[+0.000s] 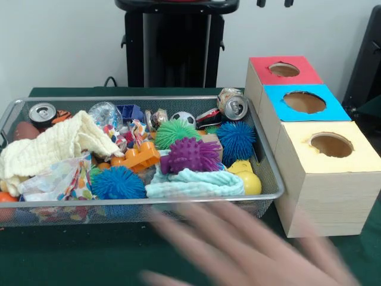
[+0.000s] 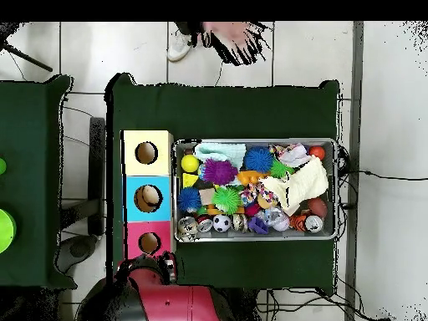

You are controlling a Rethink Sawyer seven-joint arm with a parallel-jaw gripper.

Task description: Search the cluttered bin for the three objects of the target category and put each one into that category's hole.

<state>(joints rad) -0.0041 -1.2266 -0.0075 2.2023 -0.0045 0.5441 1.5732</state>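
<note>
Brimming mesh bin [image 1: 271, 179], spiky purple ball [image 1: 190, 156], blue, green spiky balls, pincer [image 1: 274, 3] grip unreadable

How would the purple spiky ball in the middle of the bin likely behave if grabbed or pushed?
The purple spiky ball probably squashes easily: its soft spikes suggest rubber. It looks light for its size. Being round, it might roll, though the towel and neighbouring green spiky ball hem it in.
</note>
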